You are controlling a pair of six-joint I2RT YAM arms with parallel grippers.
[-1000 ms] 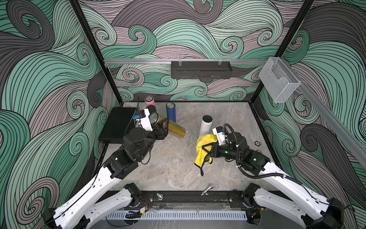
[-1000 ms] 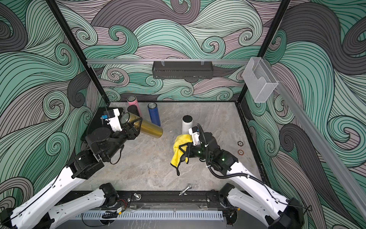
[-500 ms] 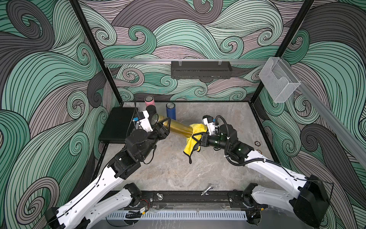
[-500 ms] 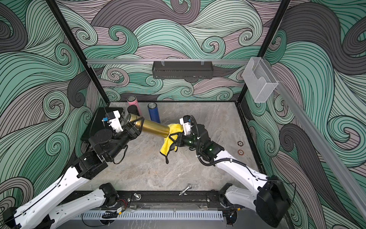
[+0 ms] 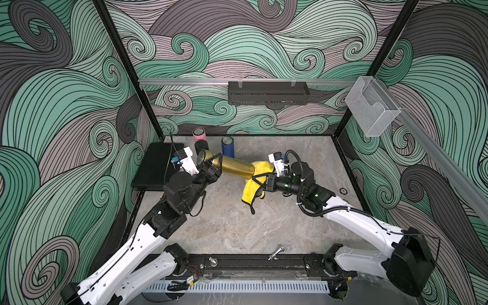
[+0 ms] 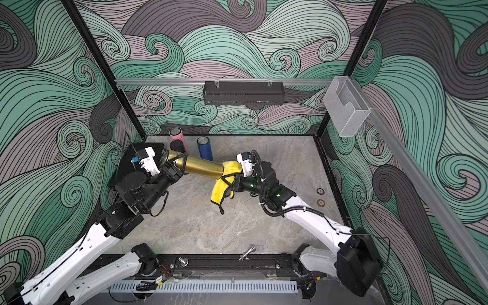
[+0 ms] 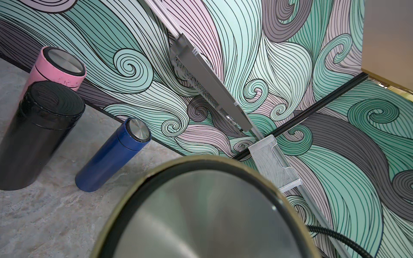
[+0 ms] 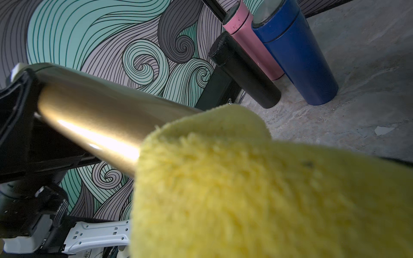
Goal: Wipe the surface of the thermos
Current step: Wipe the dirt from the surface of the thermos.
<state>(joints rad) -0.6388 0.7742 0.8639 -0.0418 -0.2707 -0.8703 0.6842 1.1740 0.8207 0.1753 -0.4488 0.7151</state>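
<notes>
The left pincer [image 5: 214, 165] is clamped on the capped gold thermos [image 5: 237, 167]; the right pincer [image 5: 260, 180] pinches the yellow cloth [image 5: 249, 191] draped over its base end.

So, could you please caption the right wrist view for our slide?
Yellow cloth over the gold thermos; black flask, pink flask and blue flask stand behind.

Robot lab test cell: swirl-patterned enclosure walls [image 5: 250, 47], black frame posts [image 5: 130, 71], rail-mounted arms [image 5: 148, 237].
</notes>
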